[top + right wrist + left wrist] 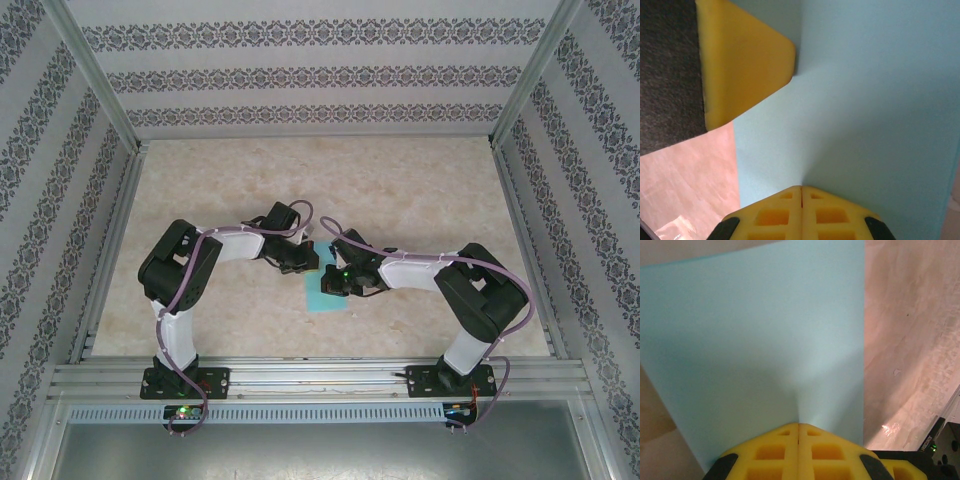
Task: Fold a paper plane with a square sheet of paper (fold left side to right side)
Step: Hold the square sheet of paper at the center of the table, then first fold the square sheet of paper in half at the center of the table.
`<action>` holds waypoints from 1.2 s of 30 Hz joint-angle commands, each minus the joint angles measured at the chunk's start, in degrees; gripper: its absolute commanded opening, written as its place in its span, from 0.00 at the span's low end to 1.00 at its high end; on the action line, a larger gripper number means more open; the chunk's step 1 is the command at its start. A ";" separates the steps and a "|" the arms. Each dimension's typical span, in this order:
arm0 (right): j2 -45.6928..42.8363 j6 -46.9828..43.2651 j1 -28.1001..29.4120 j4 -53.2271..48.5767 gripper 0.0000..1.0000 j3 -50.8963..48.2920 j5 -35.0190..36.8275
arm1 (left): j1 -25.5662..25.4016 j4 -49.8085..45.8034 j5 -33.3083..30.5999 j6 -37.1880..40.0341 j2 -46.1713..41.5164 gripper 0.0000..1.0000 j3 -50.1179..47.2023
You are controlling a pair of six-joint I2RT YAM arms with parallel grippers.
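With left jaws and right jaws pressed together, tips on the thin turquoise-blue paper sheet [322, 300] mid-frame on the beige worktop [250, 190], press slowly along the fold, edges aligned.

tabletop [250, 200]: beige, mottled | walls [300, 75]: striped floral pattern | front rail [320, 375]: aluminium

Lab rig: aluminium frame [320, 375], patterned walls [300, 75]

Turquoise square sheet of paper [326, 298] lies central on table [210, 195].
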 commanded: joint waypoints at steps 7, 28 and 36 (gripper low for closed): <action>2.77 -2.39 0.19 -11.13 0.00 -1.17 6.08 | 2.60 3.05 -5.84 3.50 1.55 0.00 -1.66; 3.73 -2.66 1.04 -12.42 0.00 -0.08 1.09 | 9.91 2.91 -6.37 8.47 6.46 0.00 5.62; 3.92 -0.51 2.18 -11.40 0.00 -0.61 0.81 | 12.16 3.45 -6.70 9.37 8.68 0.00 7.66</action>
